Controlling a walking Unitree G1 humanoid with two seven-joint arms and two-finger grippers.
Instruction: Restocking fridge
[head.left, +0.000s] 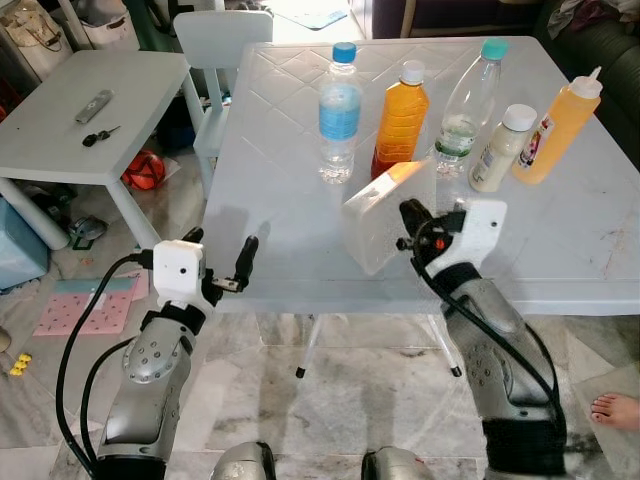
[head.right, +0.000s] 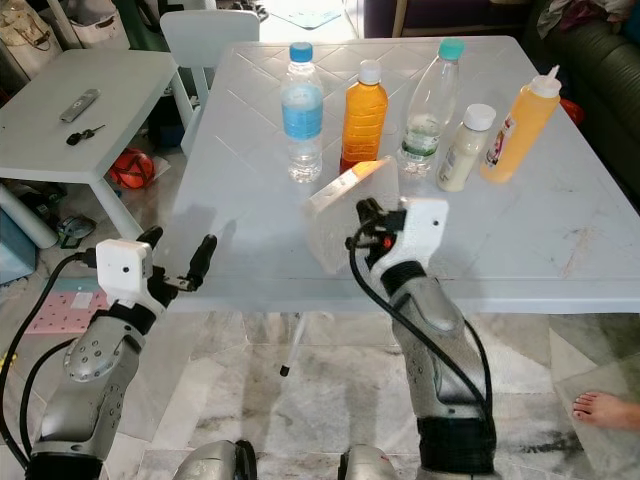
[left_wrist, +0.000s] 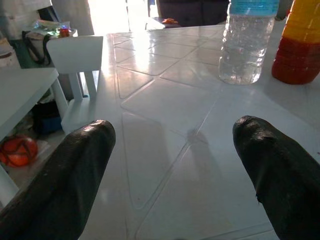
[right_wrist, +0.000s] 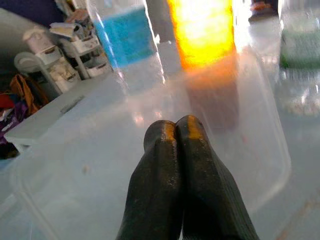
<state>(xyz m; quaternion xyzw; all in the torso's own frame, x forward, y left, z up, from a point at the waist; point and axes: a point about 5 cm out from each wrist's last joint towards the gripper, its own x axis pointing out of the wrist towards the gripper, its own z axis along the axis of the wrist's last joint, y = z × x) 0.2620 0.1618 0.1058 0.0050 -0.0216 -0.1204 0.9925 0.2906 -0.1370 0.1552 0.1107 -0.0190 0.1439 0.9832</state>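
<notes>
White counter (head.left: 560, 250) carries five containers in a row across its far half: one water bottle (head.left: 339, 113) with blue cap and label, one orange juice bottle (head.left: 401, 118), one clear bottle (head.left: 466, 105) with teal cap, one small cream bottle (head.left: 503, 148) with white cap, one yellow squeeze bottle (head.left: 560, 125). All upright, spaced apart, none touching.

One clear plastic tub (head.left: 389, 217), tilted up on edge near the counter's front, just ahead of the juice bottle.

Right hand (right_wrist: 176, 131): fingers pressed together on the tub's wall, tips inside it; the wrist view looks through the plastic at the water and juice bottles.

Left hand (head.left: 222, 262): fingers (left_wrist: 75, 170) spread wide, holding nothing, hovering at the counter's front-left edge, pointed toward the water bottle.

Left of the counter: one low side table (head.left: 60, 140) with one remote (head.left: 94, 105) and one set of keys (head.left: 99, 135). One white chair (head.left: 218, 45) behind the counter's far-left corner. One red ball (head.left: 145, 170) on the floor. A person's bare foot (head.left: 614, 410) at lower right on the marble floor.
</notes>
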